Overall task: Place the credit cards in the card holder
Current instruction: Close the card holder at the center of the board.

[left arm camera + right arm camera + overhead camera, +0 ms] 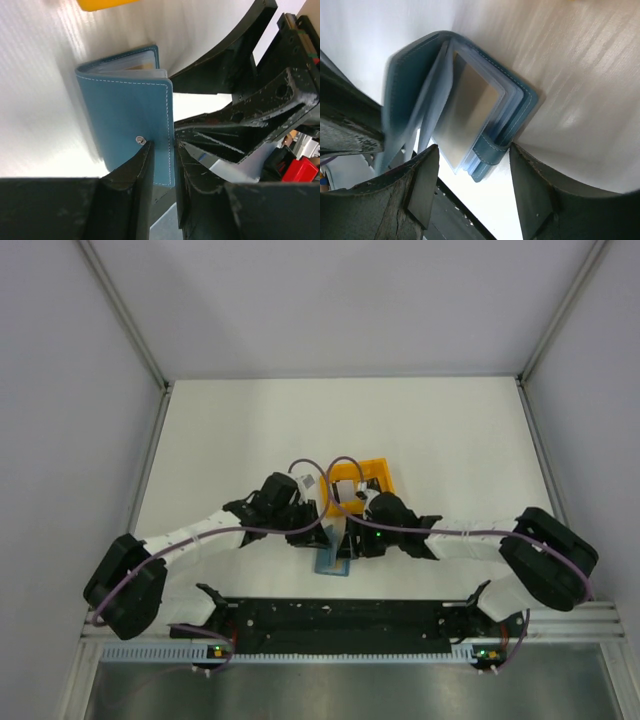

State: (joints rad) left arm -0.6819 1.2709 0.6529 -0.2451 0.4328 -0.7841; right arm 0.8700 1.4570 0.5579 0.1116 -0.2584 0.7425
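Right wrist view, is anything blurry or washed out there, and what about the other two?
Right wrist: card holder smeared on one cover, table streaked with glare. Left wrist: holder sharp, table nearly washed out. Top external: even, soft light.

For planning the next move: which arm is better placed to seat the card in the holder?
Right, probably. The left pincer is clamped on the cover of the card holder; the right pincer hangs open over its pockets, where a tan card shows.

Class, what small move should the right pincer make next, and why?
Likely nudge the tan card deeper into the card holder with the right pincer: it is open astride the holder, the card seems not fully seated, and the left pincer clamps the cover steady.
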